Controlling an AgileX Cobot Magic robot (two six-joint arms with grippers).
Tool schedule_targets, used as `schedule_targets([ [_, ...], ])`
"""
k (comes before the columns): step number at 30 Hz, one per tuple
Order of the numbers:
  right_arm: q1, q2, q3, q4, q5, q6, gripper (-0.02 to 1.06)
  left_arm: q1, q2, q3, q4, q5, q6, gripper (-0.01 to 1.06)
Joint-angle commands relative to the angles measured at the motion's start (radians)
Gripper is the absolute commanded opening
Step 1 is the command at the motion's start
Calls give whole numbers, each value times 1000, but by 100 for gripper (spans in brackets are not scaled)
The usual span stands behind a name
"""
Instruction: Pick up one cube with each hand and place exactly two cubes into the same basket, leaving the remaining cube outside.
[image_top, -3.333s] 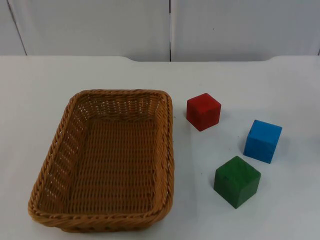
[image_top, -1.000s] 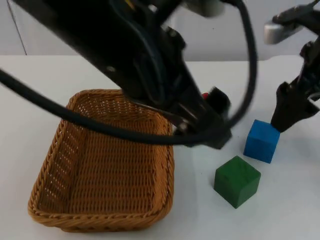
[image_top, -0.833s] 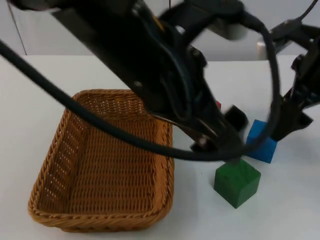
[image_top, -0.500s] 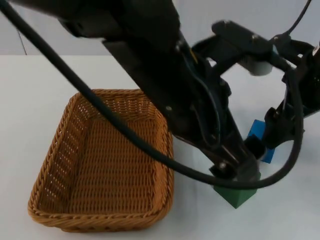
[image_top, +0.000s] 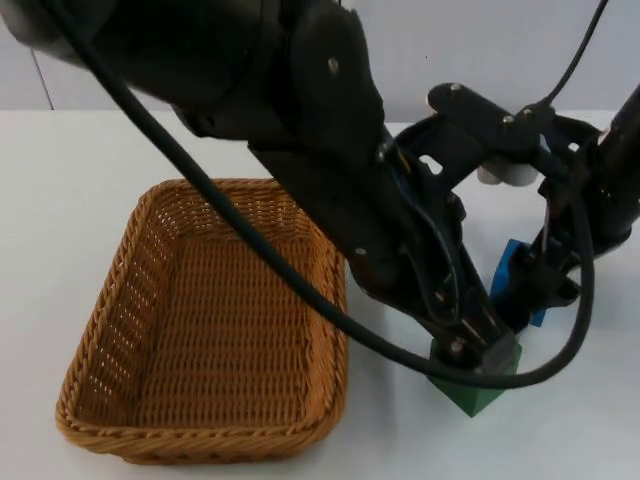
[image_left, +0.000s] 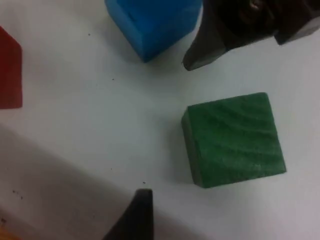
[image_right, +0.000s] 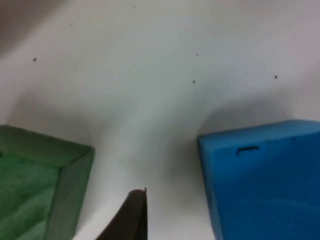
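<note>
1. As the top view has it, both arms are down over the cubes to the right of the wicker basket (image_top: 200, 330). The left gripper (image_top: 478, 352) sits right on top of the green cube (image_top: 472, 395), of which a lower corner shows. The right gripper (image_top: 540, 290) is low against the blue cube (image_top: 508, 272), just beyond the green one. The basket holds no cube. Both grippers' jaws are spread open.

2. Looking along the left wrist, the green cube (image_left: 233, 140) lies flat on the table (image_left: 100, 125), slightly off to one side of that arm's fingertip (image_left: 137, 215), nothing gripping it. The blue cube (image_left: 150, 22) is just beyond, with a dark finger (image_left: 210, 42) of the other arm beside it. The red cube (image_left: 10, 75) is well apart at the edge. I judge the left arm the nearer one for green, needing a small sideways shift to straddle it.

3. Along the right wrist, the blue cube (image_right: 262, 180) is to one side of the fingertip (image_right: 131, 215) and the green cube (image_right: 40, 185) to the other, bare table between. The finger is aimed into the gap, so blue is not yet between the jaws.

4. Against the earliest picture, all three cubes and the basket appear unmoved; the arms have arrived and come down since, the left reaching from the red cube's area to the green.
</note>
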Motion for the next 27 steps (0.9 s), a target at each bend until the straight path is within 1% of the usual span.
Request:
schedule_targets([
  [1, 5, 5, -4, 3, -17, -20, 105, -5, 21, -4, -3, -27, -6, 105],
  [4, 5, 11, -4, 3, -36, -20, 105, -5, 39, -4, -6, -46, -6, 105],
  [6, 5, 11, -4, 3, -56, -22, 105, -5, 52, -4, -8, -76, -6, 105],
  [11, 5, 13, -4, 3, -75, -30, 105, -5, 65, -4, -51, -109, -4, 105],
  [14, 5, 22, -4, 3, -80, -34, 105, -7, 65, -4, -51, -116, -3, 105],
  [16, 5, 40, -4, 3, -80, -34, 105, -7, 72, -4, -76, -124, 0, 105],
  [23, 5, 54, -4, 5, -86, -34, 105, -7, 131, -4, -105, -127, 5, 105],
  [25, 5, 57, -4, 5, -91, -34, 103, -7, 143, -4, -107, -154, 5, 105],
  [27, 5, 62, -4, 5, -96, -34, 99, -9, 151, -4, -109, -184, 5, 105],
])
